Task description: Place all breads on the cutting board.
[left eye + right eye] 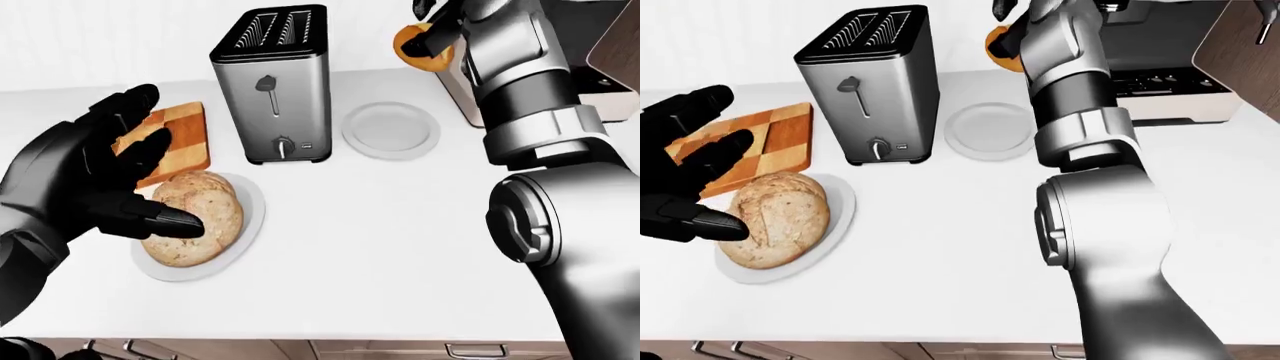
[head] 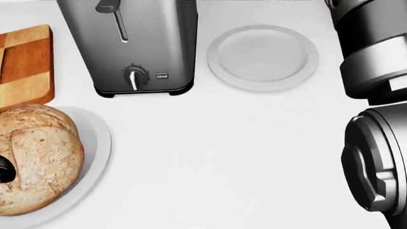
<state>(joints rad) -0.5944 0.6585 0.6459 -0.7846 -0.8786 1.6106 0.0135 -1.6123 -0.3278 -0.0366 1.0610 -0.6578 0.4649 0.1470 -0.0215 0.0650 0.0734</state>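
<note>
A big round bread loaf (image 1: 205,214) lies on a white plate (image 1: 252,219) at the lower left. Above it, left of the toaster, lies the checkered wooden cutting board (image 1: 185,139). My black left hand (image 1: 160,161) hovers open over the loaf's left side and the board, its thumb resting against the loaf. A small orange bun (image 1: 418,46) is held high near the view's top, above the counter. My right hand (image 1: 427,34) is shut on it, and its fingers hide part of the bun. The head view shows the loaf (image 2: 38,157), the board (image 2: 25,62) and my right forearm.
A steel two-slot toaster (image 1: 280,90) stands between the board and an empty white plate (image 1: 390,129). A boxy appliance (image 1: 1170,94) sits at the right behind my raised arm. The counter edge and drawer handles (image 1: 470,349) run along the bottom.
</note>
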